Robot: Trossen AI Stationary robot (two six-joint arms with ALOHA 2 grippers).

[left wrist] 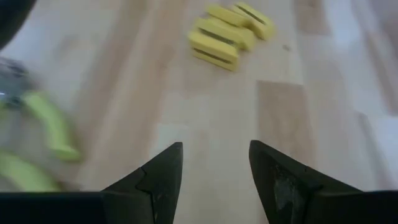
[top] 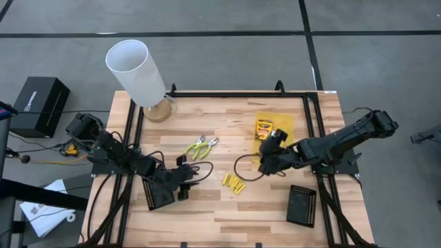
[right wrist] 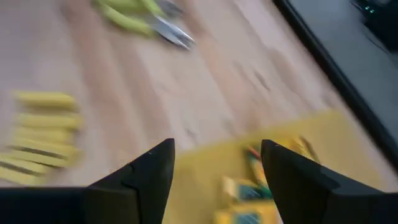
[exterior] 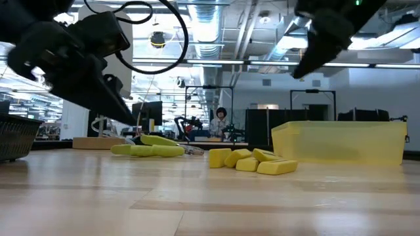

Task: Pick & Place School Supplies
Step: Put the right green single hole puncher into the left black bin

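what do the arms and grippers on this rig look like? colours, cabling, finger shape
Both arms are dark, nearly black, jointed segments with black cables looping alongside. The left gripper has two matte black fingers with stepped, angular inner edges tapering to blunt tips. The right gripper has the same black wedge-shaped fingers. No markings are legible on either.
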